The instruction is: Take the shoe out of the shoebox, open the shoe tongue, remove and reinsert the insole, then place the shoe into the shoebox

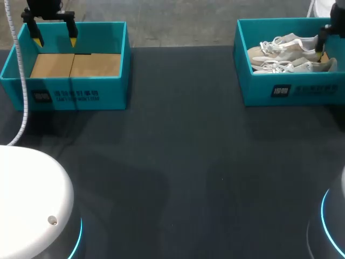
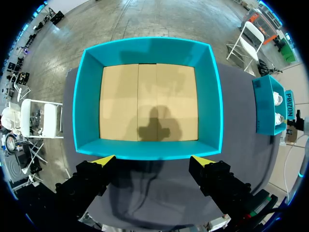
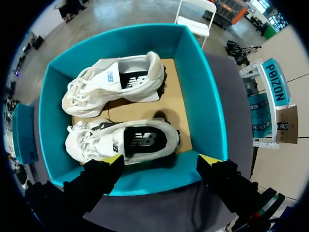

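The dark table (image 1: 178, 162) fills my head view, with a wide stretch of its top between the teal box (image 1: 70, 97) at upper left and the teal shoebox (image 1: 291, 91) at upper right, both near the far edge. My left gripper (image 2: 153, 159) hangs over the teal box's near wall, fingers spread wide and holding nothing; my right gripper (image 3: 161, 158) hangs just as wide and unladen over the shoebox's near wall. Two white shoes lie side by side inside, the nearer shoe (image 3: 125, 140) just ahead of the right fingertips, the farther shoe (image 3: 116, 82) by the far wall
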